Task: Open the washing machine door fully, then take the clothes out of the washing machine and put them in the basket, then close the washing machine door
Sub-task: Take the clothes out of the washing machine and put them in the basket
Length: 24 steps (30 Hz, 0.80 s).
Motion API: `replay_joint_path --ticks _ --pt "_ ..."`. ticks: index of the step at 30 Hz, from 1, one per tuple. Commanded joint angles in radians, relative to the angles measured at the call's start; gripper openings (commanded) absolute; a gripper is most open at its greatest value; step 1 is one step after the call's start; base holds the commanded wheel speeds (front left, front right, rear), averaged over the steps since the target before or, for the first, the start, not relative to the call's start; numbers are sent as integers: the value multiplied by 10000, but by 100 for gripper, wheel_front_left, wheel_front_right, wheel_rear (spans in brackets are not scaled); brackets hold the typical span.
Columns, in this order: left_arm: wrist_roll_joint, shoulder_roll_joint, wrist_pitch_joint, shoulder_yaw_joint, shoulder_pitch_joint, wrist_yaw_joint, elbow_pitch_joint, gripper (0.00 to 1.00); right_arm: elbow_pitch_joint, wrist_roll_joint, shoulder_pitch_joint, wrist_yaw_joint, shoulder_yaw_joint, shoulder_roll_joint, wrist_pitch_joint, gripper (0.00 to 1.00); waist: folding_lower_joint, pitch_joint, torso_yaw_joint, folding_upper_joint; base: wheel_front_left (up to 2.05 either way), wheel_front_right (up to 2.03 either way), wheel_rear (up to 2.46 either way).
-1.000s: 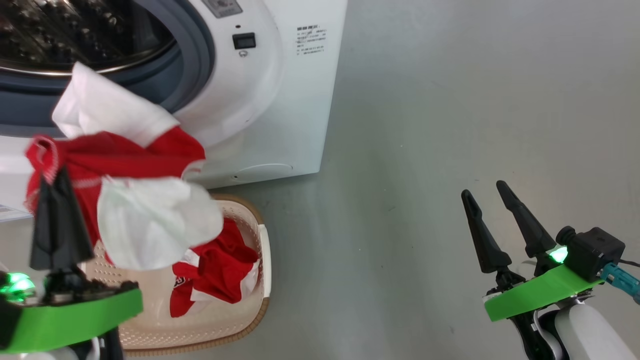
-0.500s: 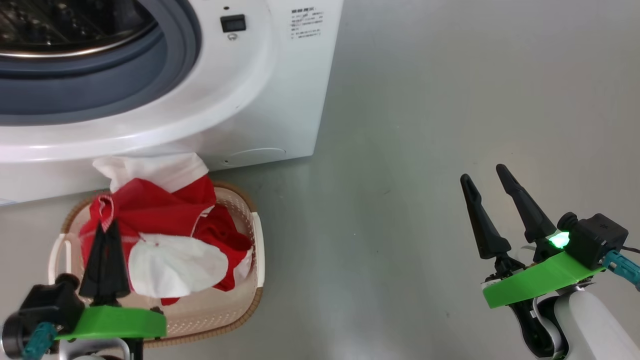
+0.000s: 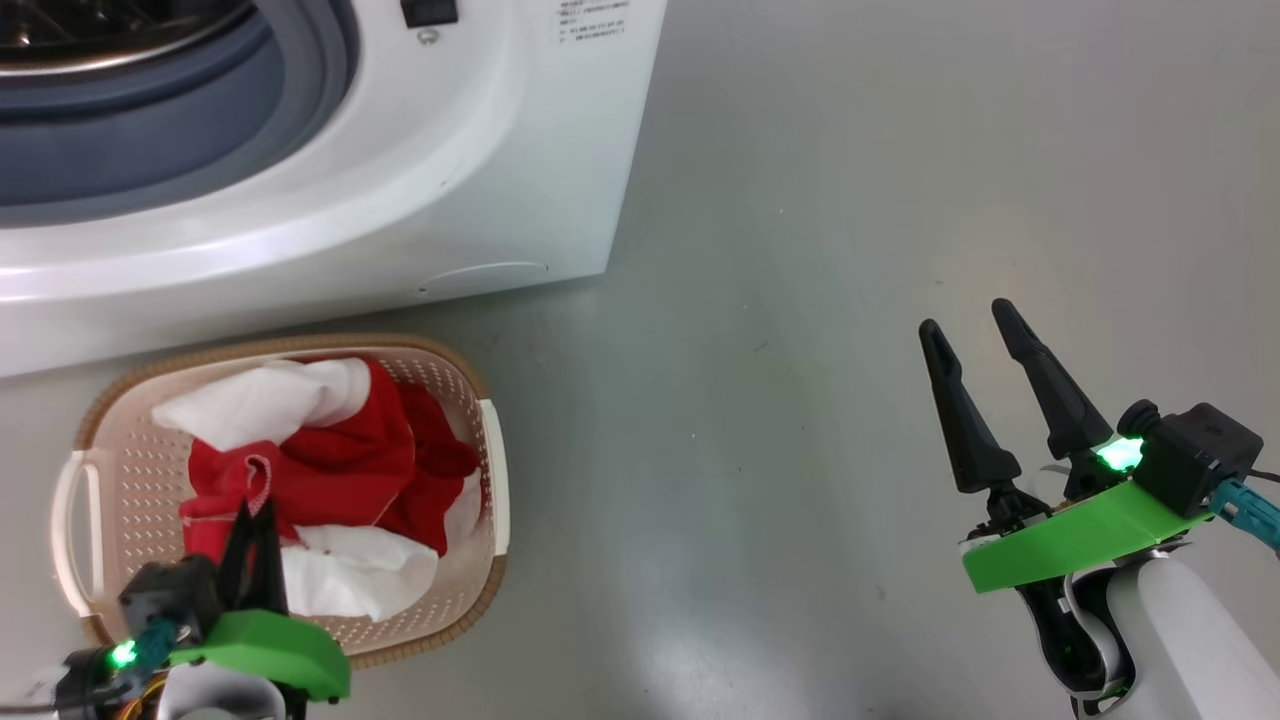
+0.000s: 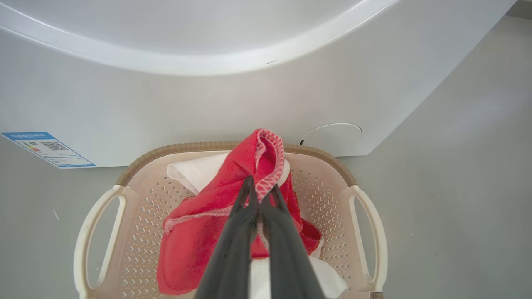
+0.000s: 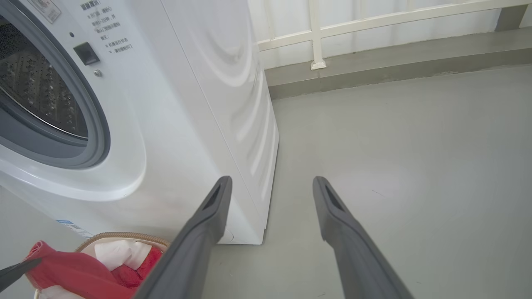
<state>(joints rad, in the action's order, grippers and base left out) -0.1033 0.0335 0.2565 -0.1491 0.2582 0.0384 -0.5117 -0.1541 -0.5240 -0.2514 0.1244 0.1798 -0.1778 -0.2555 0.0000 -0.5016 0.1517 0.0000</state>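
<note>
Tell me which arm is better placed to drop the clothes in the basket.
Left. The left claw is shut on the clothes over the basket, so opening should suffice. The right claw is open above the floor, apart from both.

I see red/white clothes heaped in cream basket, sat just in front of white washing machine, drum mouth open.
</note>
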Motion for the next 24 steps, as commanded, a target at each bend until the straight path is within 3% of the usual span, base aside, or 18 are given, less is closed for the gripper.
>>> replay_joint_path --ticks 1,13,24 --pt "146 168 53 -224 166 64 -30 0 251 -37 -13 63 198 -35 -63 100 0 -114 14 0 0 0 0" --pt "616 515 53 -153 2112 157 -2878 0 335 -62 -542 63 411 19 -63 100 0 -1274 201 0 0 0 0" --pt "732 1029 53 -76 3549 61 -4355 0 382 -75 -1029 63 587 225 -63 100 0 -2318 394 0 0 0 0"
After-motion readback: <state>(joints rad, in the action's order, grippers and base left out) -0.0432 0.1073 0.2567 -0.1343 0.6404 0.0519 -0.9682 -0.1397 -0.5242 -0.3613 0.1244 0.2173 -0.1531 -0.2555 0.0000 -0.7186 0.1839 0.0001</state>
